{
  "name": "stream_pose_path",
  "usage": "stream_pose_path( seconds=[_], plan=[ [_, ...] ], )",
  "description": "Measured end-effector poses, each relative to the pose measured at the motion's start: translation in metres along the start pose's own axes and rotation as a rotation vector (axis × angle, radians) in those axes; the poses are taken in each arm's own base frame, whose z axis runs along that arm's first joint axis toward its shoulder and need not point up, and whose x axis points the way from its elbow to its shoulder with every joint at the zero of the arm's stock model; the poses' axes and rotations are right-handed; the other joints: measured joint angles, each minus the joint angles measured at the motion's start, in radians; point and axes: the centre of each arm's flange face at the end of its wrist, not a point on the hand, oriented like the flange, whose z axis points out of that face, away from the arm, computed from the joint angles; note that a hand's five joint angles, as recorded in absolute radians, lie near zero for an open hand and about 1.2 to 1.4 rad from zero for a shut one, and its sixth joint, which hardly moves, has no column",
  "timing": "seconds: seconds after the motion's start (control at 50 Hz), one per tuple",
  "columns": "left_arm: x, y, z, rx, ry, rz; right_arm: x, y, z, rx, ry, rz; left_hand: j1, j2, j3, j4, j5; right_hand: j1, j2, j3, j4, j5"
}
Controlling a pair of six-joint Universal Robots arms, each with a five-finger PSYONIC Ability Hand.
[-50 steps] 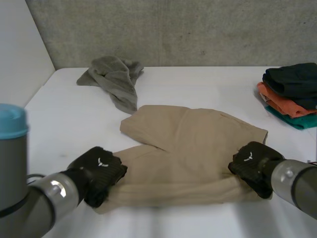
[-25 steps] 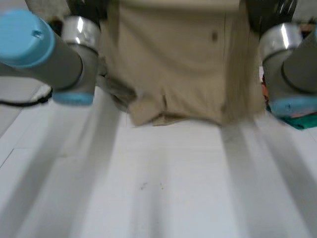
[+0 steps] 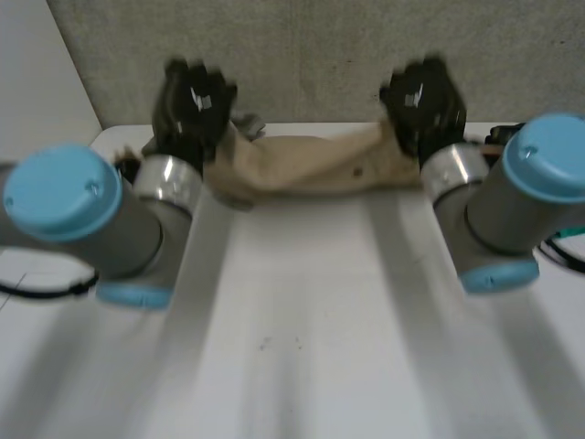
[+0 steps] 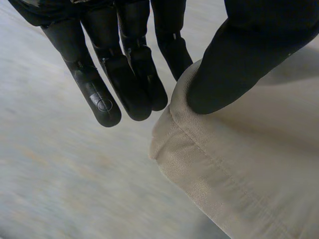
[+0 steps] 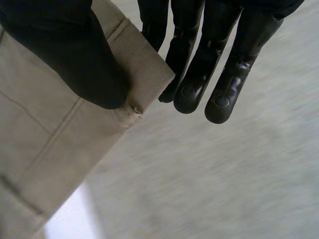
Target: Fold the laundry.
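You have the tan woven cotton garment (image 3: 311, 166) strung between both hands, held up over the far end of the white table (image 3: 302, 311). Its long axis runs side to side, from the left hand (image 3: 192, 101) to the right hand (image 3: 422, 101), sagging slightly in the middle. Each hand has one end, so neither is nearer than the other. The bare tabletop lies on the robot's side of the cloth. I judge that is where you would lay it down, with both arms moving together to keep the span level.

In the left wrist view the thumb (image 4: 239, 55) presses a folded, hemmed corner against straight fingers (image 4: 124, 79), a pinch grip. The right hand pinches likewise, its thumb (image 5: 70, 55) on a stitched corner with a frayed nub. The cloth is a soft matte twill with seam lines showing.
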Motion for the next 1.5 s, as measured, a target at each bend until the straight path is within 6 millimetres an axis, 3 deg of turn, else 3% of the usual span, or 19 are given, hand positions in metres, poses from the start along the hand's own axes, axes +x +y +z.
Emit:
stream_pose_path(
  seconds=[0.1,0.18,0.34,0.36,0.38,0.44,0.52,0.7,0.72,0.88,1.04,1.16,1.24,1.28,1.3,1.38,1.4,1.42,1.5],
  plan=[
    [0.020,0.012,-0.054,-0.144,0.162,0.005,-0.028,0.024,-0.040,-0.179,-0.191,0.037,0.000,0.000,0.000,0.000,0.000,0.000,0.000,0.000,0.002,0.000],
    [0.022,0.009,-0.090,-0.227,0.262,0.011,-0.028,0.025,-0.068,-0.280,-0.291,0.050,0.000,0.000,0.000,0.000,0.000,0.000,0.000,0.000,0.002,0.000],
    [0.004,-0.009,-0.177,-0.481,0.523,0.039,-0.001,0.008,-0.141,-0.518,-0.533,0.044,0.000,0.000,0.000,0.000,0.000,0.000,0.000,0.000,0.002,0.000],
    [-0.001,-0.013,-0.192,-0.540,0.580,0.045,0.007,0.006,-0.158,-0.580,-0.601,0.027,0.000,0.000,0.000,0.000,0.000,0.000,0.000,0.000,0.002,0.000],
    [-0.001,-0.013,-0.192,-0.540,0.580,0.045,0.007,0.006,-0.158,-0.580,-0.601,0.027,0.000,0.000,0.000,0.000,0.000,0.000,0.000,0.000,0.002,0.000],
    [-0.013,-0.024,-0.223,-0.656,0.701,0.055,0.017,0.006,-0.186,-0.662,-0.728,-0.015,0.000,0.000,0.000,0.000,0.000,0.000,0.000,0.000,0.002,0.000],
    [-0.018,-0.031,-0.230,-0.680,0.740,0.056,0.020,0.008,-0.195,-0.676,-0.779,-0.037,0.000,0.000,0.000,0.000,0.000,0.000,0.000,0.000,0.002,0.000],
    [0.004,-0.020,-0.174,-0.550,0.628,0.053,0.009,0.028,-0.168,-0.601,-0.680,-0.072,0.000,0.000,0.000,0.000,0.000,0.000,0.000,0.000,0.002,0.000],
    [0.012,-0.015,-0.155,-0.518,0.594,0.052,0.004,0.035,-0.158,-0.594,-0.643,-0.075,0.000,0.000,0.000,0.000,0.000,0.000,0.000,0.000,0.002,0.000],
    [0.033,0.000,-0.091,-0.411,0.463,0.040,-0.002,0.054,-0.123,-0.567,-0.490,-0.051,0.000,0.000,0.000,0.000,0.000,0.000,0.000,0.000,0.002,0.003],
    [0.055,0.016,0.000,-0.135,0.212,0.054,-0.008,0.081,-0.072,-0.494,-0.252,-0.043,0.000,0.000,0.000,0.000,0.000,0.000,0.000,0.000,0.002,0.003],
    [0.071,0.041,0.050,0.039,0.096,0.151,-0.024,0.099,-0.041,-0.460,-0.144,-0.101,0.000,0.000,0.000,0.001,0.000,0.000,0.000,0.000,0.002,0.004],
    [0.083,0.057,0.065,0.088,0.085,0.184,-0.034,0.107,-0.028,-0.437,-0.114,-0.139,0.000,0.000,0.000,0.001,0.000,0.000,0.000,0.000,0.002,0.004],
    [0.095,0.071,0.073,0.115,0.091,0.198,-0.043,0.114,-0.013,-0.404,-0.079,-0.173,-0.043,-0.068,-0.066,-0.070,-0.057,-0.326,-0.389,-0.362,-0.361,-0.338],
    [0.095,0.071,0.073,0.115,0.091,0.198,-0.043,0.114,-0.013,-0.404,-0.079,-0.173,-0.043,-0.068,-0.066,-0.070,-0.057,-0.326,-0.389,-0.362,-0.361,-0.338],
    [0.109,0.086,0.075,0.120,0.105,0.197,-0.049,0.121,0.005,-0.350,-0.010,-0.194,-0.812,-0.783,-0.750,-0.770,-0.743,-0.774,-0.932,-0.929,-0.923,-0.890],
    [0.109,0.086,0.075,0.120,0.105,0.197,-0.049,0.121,0.005,-0.348,-0.008,-0.194,-0.812,-0.783,-0.750,-0.770,-0.743,-0.786,-0.957,-0.958,-0.950,-0.919],
    [0.111,0.087,0.074,0.120,0.105,0.192,-0.047,0.120,0.009,-0.336,0.011,-0.192,-0.954,-0.960,-0.950,-0.968,-0.931,-0.786,-0.964,-0.969,-0.954,-0.928],
    [0.108,0.082,0.074,0.125,0.097,0.176,-0.038,0.112,0.012,-0.315,0.045,-0.176,-0.955,-0.994,-0.984,-1.000,-0.958,-0.786,-0.964,-0.969,-0.954,-0.928]
  ],
)
